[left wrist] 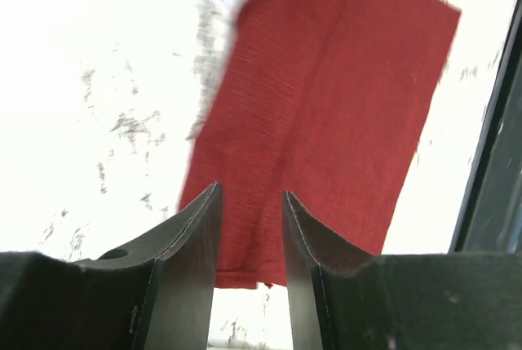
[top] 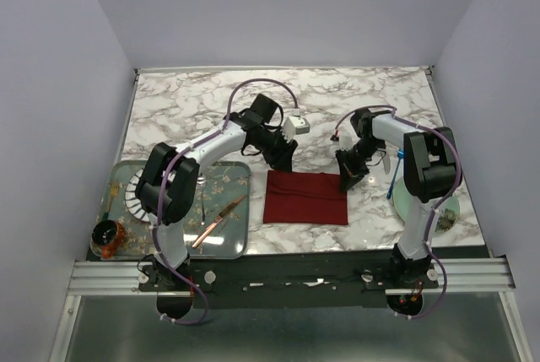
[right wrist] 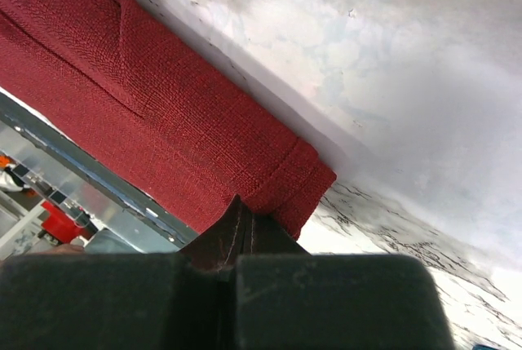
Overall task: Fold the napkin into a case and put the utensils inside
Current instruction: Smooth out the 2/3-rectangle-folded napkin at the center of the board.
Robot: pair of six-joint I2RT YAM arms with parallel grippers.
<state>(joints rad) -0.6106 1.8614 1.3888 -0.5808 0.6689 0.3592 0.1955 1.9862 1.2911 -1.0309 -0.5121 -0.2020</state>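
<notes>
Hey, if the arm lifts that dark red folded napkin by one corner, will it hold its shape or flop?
Probably flops: the napkin is woven cloth in soft folded layers, so it would likely droop and unfold. It lies thin and flat, so probably light. The coarse weave should resist slipping.

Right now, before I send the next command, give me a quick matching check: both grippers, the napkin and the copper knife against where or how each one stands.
Things:
1. left gripper
2. right gripper
3. napkin
4. copper knife

States and places:
A. lying on the tray at the left
B. jaws shut, tip at a corner of the red cloth
C. jaws apart, gripping nothing
D. folded into a rectangle on the marble table, between the arms

Pairs: 1-C, 2-B, 3-D, 4-A
</notes>
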